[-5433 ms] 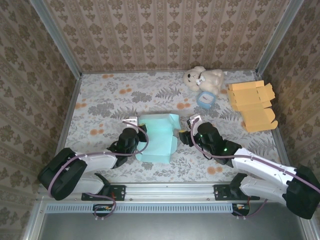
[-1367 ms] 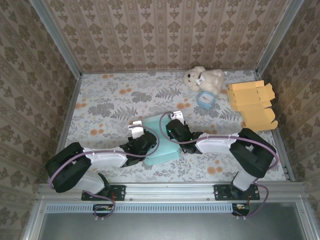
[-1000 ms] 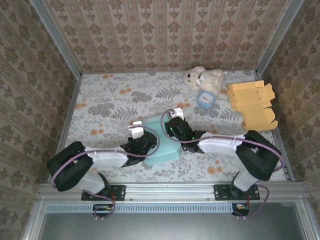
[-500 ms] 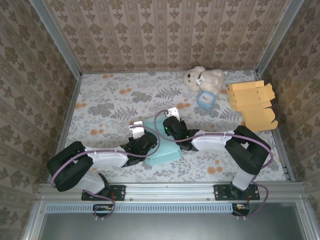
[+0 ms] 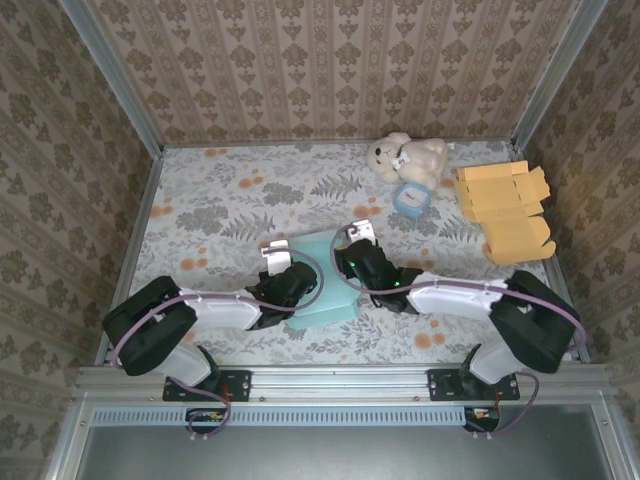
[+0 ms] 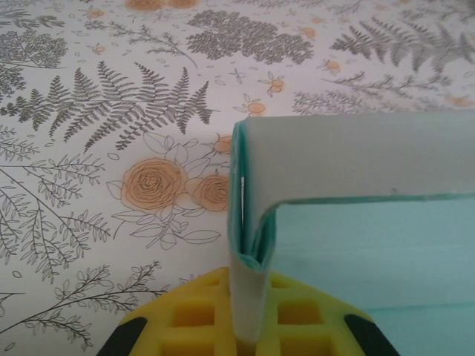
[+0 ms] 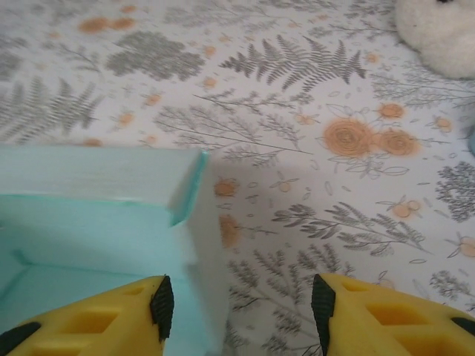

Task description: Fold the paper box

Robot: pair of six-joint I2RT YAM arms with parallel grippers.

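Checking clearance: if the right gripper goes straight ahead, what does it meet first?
Probably the upright wall of the teal box, between the fingers of the right gripper; beyond, bare tablecloth. Depth unclear.

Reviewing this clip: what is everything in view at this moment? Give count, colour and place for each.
paper box: one, teal, part-folded, table centre between the two arms
cardboard blanks: one flat stack, number unclear, orange, far right of the table
teddy bear: one, cream, far edge, right of centre
small round item: one, light blue, just in front of the bear
table cover: one, white with grey ferns and orange flowers
walls: three sides, beige patterned wallpaper
left gripper: one, yellow, shut on an upright wall of the box
right gripper: one, yellow, open, astride the box's right wall
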